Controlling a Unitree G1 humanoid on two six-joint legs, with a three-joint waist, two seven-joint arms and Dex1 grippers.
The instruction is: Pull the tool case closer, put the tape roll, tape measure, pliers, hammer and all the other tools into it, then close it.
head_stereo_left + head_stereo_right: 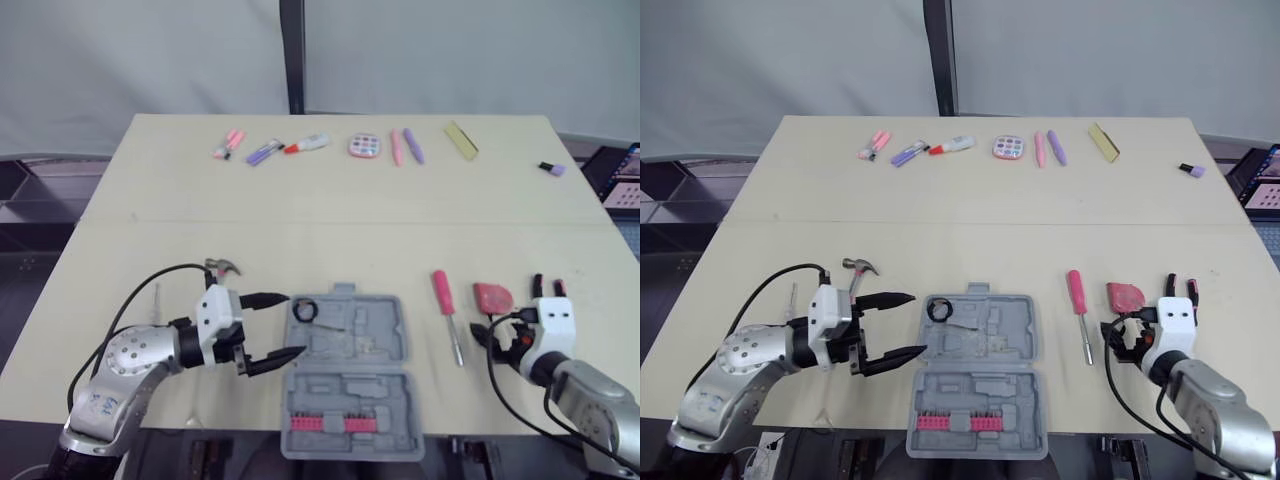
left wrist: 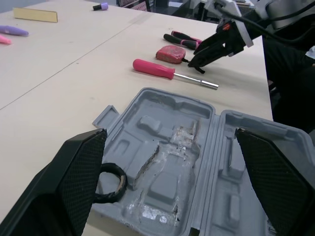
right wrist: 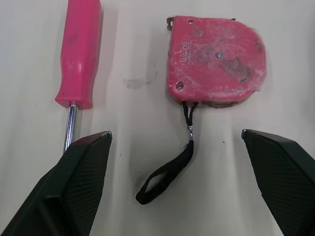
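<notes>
The right gripper (image 3: pixel 174 132) is being aimed, jaws wide, at the tape measure (image 3: pixel 214 59) for a likely grasp; the left gripper (image 1: pixel 295 325), jaws also wide, is being held beside the tool case (image 1: pixel 350 385).

Beige table (image 1: pixel 330 200) (grey backdrop (image 1: pixel 150 60) behind)

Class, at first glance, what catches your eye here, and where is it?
The open grey tool case at the table's near edge, a black tape roll inside, the open left gripper beside it. Right of it lie a pink screwdriver and tape measure, the open right gripper facing the latter.
</notes>
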